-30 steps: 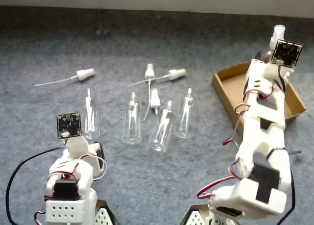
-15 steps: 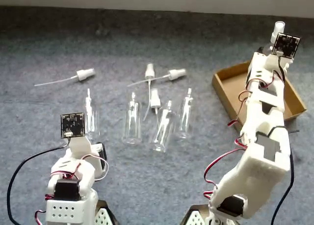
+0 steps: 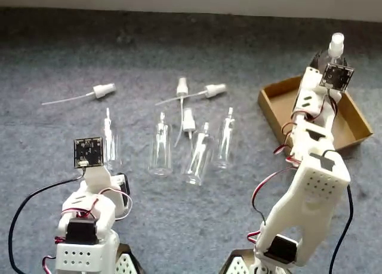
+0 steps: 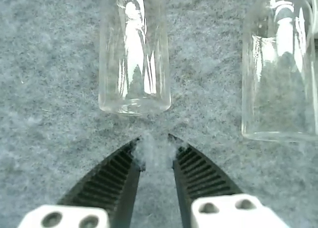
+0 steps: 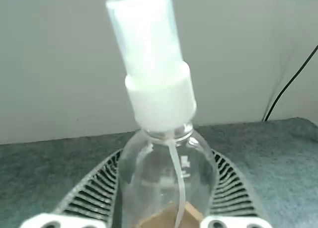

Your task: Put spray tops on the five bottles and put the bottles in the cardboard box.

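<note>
No text, label, number or sign can be read on anything here.

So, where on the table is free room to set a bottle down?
Bare table lies between the middle bottles and the cardboard box, and along the far edge beyond the spray tops. Around those bottles it is crowded.

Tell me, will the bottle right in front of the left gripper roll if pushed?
Probably sideways, yes: the clear bottle lies on its side and is round. The fuzzy grey mat may slow it. It looks empty, so it is likely light.
</note>
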Action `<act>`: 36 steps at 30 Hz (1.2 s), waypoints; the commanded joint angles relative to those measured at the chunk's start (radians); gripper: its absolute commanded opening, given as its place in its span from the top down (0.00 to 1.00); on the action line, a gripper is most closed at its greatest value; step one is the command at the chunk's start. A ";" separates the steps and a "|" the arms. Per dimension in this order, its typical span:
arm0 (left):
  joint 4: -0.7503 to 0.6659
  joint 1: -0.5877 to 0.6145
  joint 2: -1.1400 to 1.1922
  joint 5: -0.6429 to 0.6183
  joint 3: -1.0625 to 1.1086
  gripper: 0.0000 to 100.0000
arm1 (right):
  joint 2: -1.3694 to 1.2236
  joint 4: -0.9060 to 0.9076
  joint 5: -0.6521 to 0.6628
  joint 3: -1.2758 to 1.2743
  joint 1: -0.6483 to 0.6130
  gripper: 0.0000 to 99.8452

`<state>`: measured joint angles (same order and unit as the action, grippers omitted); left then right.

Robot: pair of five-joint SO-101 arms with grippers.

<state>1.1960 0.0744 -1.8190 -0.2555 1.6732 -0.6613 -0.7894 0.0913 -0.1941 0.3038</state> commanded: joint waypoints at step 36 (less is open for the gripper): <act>-0.020 -0.015 -0.004 0.015 0.021 0.95 | 0.015 0.162 -0.133 0.044 0.033 0.89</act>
<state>1.1945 0.0744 -1.8190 -0.2555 1.6732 -0.6690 -0.6268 -0.0330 -0.1926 0.3161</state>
